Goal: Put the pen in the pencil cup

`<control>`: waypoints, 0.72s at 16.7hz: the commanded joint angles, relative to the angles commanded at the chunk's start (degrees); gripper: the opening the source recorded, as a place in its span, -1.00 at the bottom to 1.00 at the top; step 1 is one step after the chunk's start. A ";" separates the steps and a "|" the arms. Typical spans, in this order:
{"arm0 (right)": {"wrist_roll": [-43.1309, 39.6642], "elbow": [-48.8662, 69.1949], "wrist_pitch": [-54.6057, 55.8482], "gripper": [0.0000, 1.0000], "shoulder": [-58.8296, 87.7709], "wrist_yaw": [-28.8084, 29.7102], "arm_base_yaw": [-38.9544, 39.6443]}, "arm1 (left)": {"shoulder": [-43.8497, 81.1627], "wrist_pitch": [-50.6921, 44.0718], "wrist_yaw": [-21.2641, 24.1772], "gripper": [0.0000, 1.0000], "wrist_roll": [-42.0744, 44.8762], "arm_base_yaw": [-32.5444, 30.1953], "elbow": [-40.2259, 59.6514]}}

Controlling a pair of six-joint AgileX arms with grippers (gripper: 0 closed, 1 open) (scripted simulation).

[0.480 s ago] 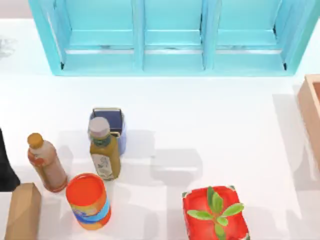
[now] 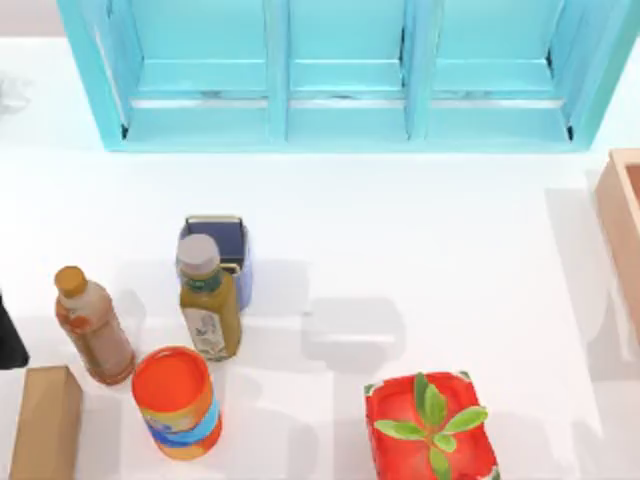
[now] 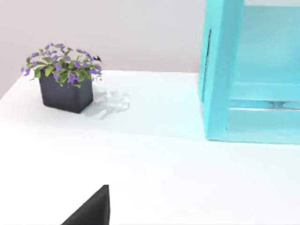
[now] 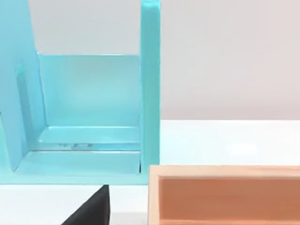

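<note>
The pencil cup (image 2: 228, 240), a small periwinkle-blue square cup with a dark inside, stands left of the table's middle. An olive-green bottle (image 2: 208, 305) stands right in front of it and covers its near edge. The pen is out of view. A black part of my left arm (image 2: 8, 335) pokes in at the table's left edge, well apart from the cup. A dark corner of my left gripper (image 3: 91, 211) shows in the left wrist view above bare white table. A dark corner of my right gripper (image 4: 91, 211) shows in the right wrist view beside a wooden box (image 4: 225, 194).
A cyan shelf unit (image 2: 345, 80) spans the back. Near the cup stand a brown bottle (image 2: 92, 328), an orange can (image 2: 177, 400) and a cardboard carton (image 2: 45, 425). A red planter (image 2: 430, 430) sits front right, the wooden box (image 2: 622, 220) at the right edge, a purple flower pot (image 3: 65, 82) far left.
My left arm's black part has drawn back toward the left edge, so less of it shows. The bottles, can and cup have not moved.
</note>
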 joint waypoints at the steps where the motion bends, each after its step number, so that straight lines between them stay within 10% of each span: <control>1: 0.00 0.00 0.00 1.00 0.00 0.00 0.00 | 3.16 -1.23 0.89 1.00 -0.18 1.50 1.94; 12: 0.00 0.00 0.00 1.00 0.00 0.00 0.00 | 50.46 -19.39 16.54 1.00 -5.22 26.48 37.49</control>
